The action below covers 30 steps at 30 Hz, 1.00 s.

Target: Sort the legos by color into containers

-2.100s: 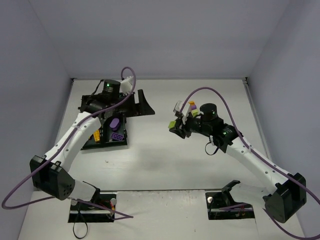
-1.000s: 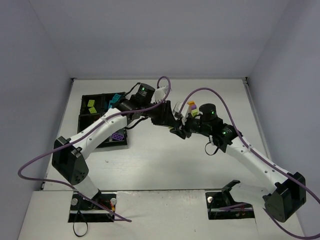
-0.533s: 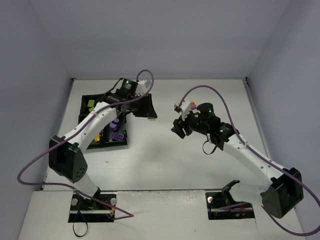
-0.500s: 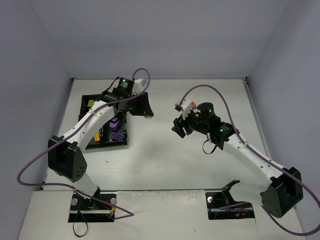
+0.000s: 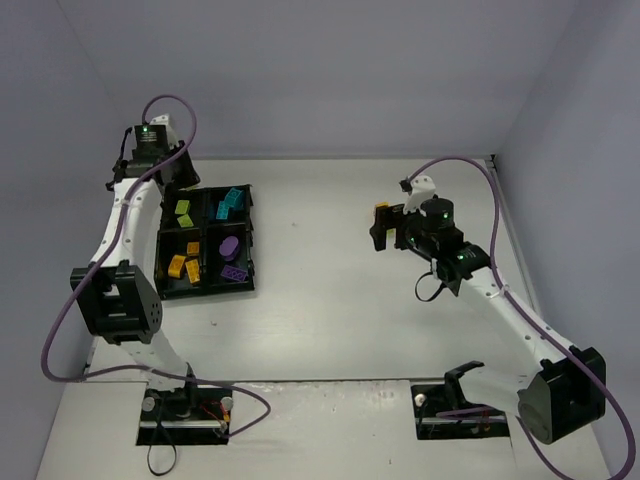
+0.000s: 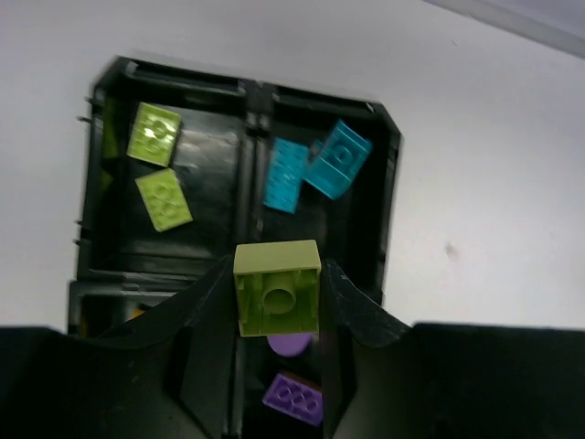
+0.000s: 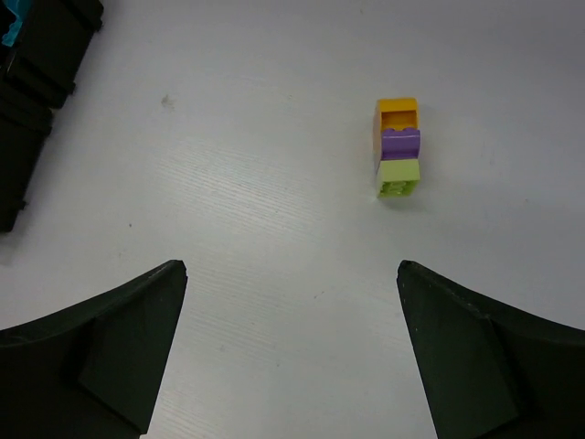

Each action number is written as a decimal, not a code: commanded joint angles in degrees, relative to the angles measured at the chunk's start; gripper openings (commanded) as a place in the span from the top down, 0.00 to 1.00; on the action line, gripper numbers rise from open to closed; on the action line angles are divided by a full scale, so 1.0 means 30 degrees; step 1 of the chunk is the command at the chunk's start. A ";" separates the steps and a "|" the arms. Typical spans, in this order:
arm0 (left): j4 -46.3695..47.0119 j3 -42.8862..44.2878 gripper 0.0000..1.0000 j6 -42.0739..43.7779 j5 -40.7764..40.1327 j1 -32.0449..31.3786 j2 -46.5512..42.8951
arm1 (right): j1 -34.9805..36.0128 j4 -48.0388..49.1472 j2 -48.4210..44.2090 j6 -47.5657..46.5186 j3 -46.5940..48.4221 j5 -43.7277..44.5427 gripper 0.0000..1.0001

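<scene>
Since the yellow-green brick [image 6: 277, 300] was clamped between the fingers of the left gripper [image 6: 277, 274] and hung well above the black tray [image 6: 252, 110], the step in hand looked like its delivery to the far left compartment, where two other yellow-green bricks [image 6: 154, 133] lay. In the left wrist view the brick appeared over the middle divider, close to the purple pieces [image 6: 292, 398]. I judged therefore that the gripper should first go to the left and to the far side until it was above the green compartment, and then come lower before letting go. A release from such a height could make the brick bounce over to the cyan bricks [image 6: 338, 160] next door. Well apart to the right, a small stack [image 7: 398, 149] of orange, purple and yellow-green bricks stood on the table [image 7: 274, 183]. The right gripper [image 7: 291, 267] hovered above the table near it with its fingers spread wide, holding nothing. It could wait there, away from the tray.
</scene>
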 commanded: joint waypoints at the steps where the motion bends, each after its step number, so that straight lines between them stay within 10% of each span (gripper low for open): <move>1: 0.1846 0.1246 1.00 0.0532 -0.2335 0.0568 0.1087 | 0.0057 0.1233 -0.0481 0.1838 -0.0120 0.1905 0.05; 11: 0.1876 0.4471 0.95 0.0914 -0.3597 0.1274 0.6008 | -0.0792 0.0705 -0.0217 0.2898 -0.0003 0.1848 0.03; 21: 0.1700 0.5496 0.64 0.0972 -0.3599 0.1333 0.7945 | -0.0998 0.0295 0.1216 0.2370 0.0845 0.2232 0.25; 30: 0.2052 0.5087 0.47 0.0885 -0.3247 0.1333 0.6572 | -0.1437 0.0090 0.2916 0.2372 0.1842 0.2524 0.16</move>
